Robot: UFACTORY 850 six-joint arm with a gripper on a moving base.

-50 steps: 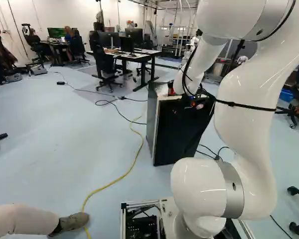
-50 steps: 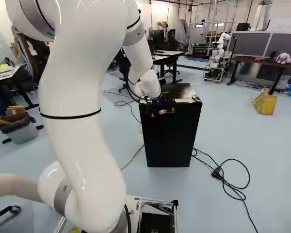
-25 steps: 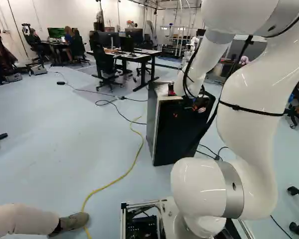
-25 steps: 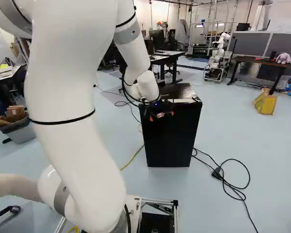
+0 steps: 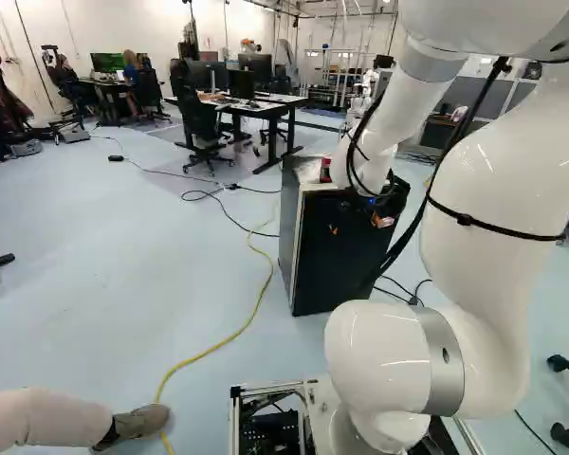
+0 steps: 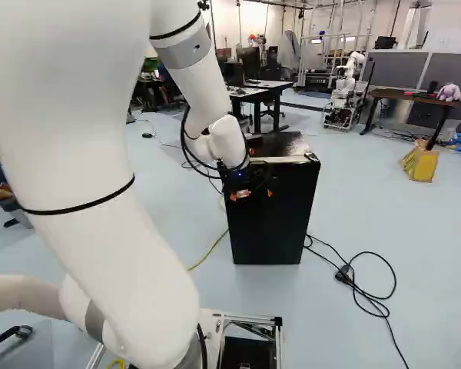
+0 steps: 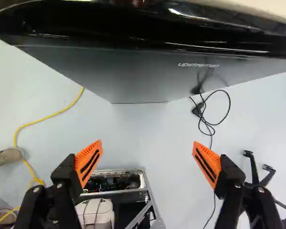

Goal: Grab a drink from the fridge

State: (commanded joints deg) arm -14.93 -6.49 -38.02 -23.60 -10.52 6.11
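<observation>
The gripper [image 6: 251, 195] is in front of the top edge of the black fridge [image 6: 269, 231]. In the left base view the fridge [image 5: 337, 265] stands just beyond the gripper [image 5: 358, 226]. In the wrist view, the gripper [image 7: 148, 149] has its orange-padded fingers wide apart with nothing between them. The glossy top edge and dark front of the fridge [image 7: 133, 76] lie ahead of them. On the fridge's top, beside the wrist, stands a small red item [image 5: 325, 171]. The door looks shut; the fridge's inside is hidden.
A yellow cable [image 5: 237, 332] runs over the floor left of the fridge, and a black cable [image 6: 369, 296] lies coiled to its right. A person's shoe [image 5: 142, 423] is left of the base. Desks [image 5: 266, 106] and another robot [image 6: 346, 92] stand farther back.
The arm has swung, and the gripper has come down a little along the fridge front, shifting left in the right base view. The base and fridge have not moved.
</observation>
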